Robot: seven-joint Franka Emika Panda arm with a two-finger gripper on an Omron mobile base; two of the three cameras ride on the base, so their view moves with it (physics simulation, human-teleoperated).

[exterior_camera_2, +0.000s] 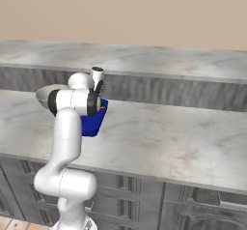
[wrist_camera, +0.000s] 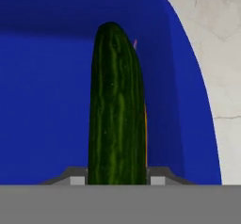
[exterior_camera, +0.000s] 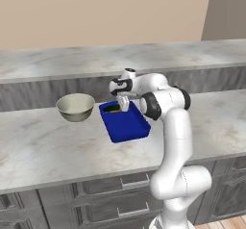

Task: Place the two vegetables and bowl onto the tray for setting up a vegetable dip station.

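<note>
So the gripper [wrist_camera: 116, 178] is pinching the cucumber [wrist_camera: 116, 110] between its two finger tips, holding it right over the inside of the blue tray [wrist_camera: 42, 105], at the end nearest the back ledge as the left base view shows it. From the hand view the cucumber runs lengthwise along the tray floor, and I honestly can't tell if it's resting on the floor yet or just above it. There's a thin strip of orange peeking out along the cucumber's side, which looks like the carrot [wrist_camera: 145, 133] already lying in the tray, mostly hidden behind the cucumber. The bowl [exterior_camera: 75, 107] sits on the marble counter [exterior_camera: 48, 146] just beside the tray, not on it. My read: carrot done, cucumber basically there but not let go, and the bowl is the whole remaining job after that.
</note>
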